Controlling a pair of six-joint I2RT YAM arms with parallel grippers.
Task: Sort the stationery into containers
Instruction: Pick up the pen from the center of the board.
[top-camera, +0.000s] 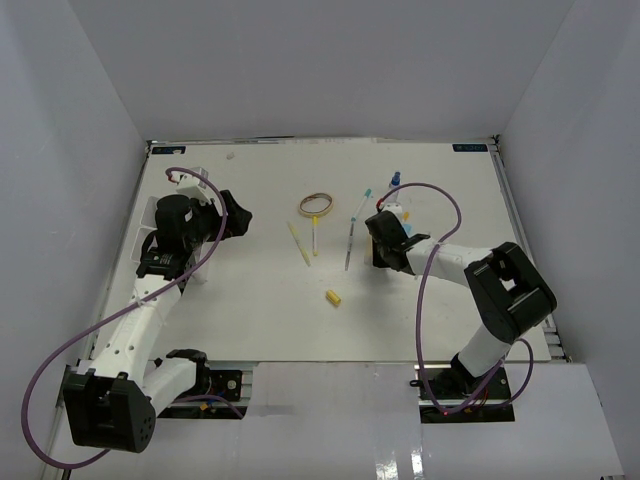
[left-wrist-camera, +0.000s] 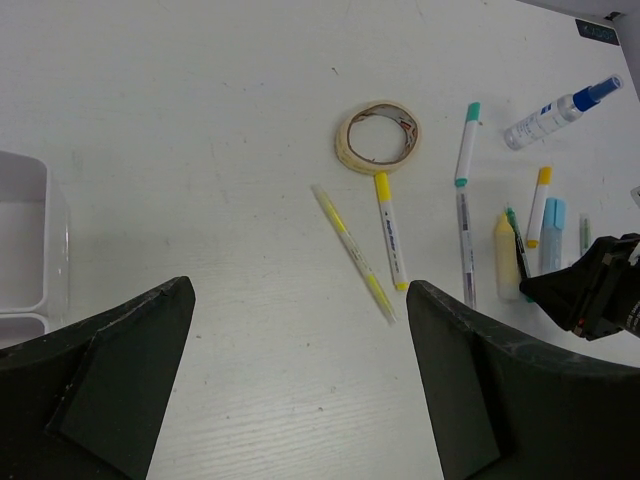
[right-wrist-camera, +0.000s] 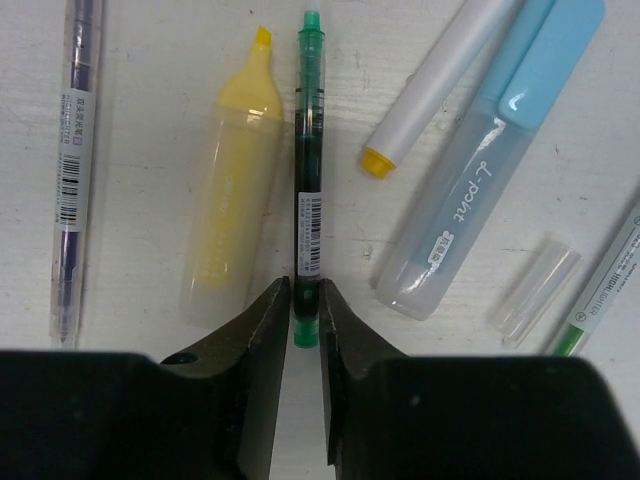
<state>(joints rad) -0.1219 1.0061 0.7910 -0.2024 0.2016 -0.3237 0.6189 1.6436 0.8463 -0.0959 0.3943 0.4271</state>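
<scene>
Right gripper (right-wrist-camera: 305, 320): we see it clamped on the green pen (right-wrist-camera: 309, 180), which lies beside a highlighter (right-wrist-camera: 235, 200).
Left gripper (left-wrist-camera: 300, 380): fingers wide apart, holding nothing.
Tray (left-wrist-camera: 40, 230): mostly hidden; we cannot tell its contents.

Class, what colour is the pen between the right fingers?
Dark green; the pen shows best in the right wrist view.

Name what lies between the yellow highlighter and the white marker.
The green pen lies there, seen in the right wrist view, its near end gripped by the right tool.
</scene>
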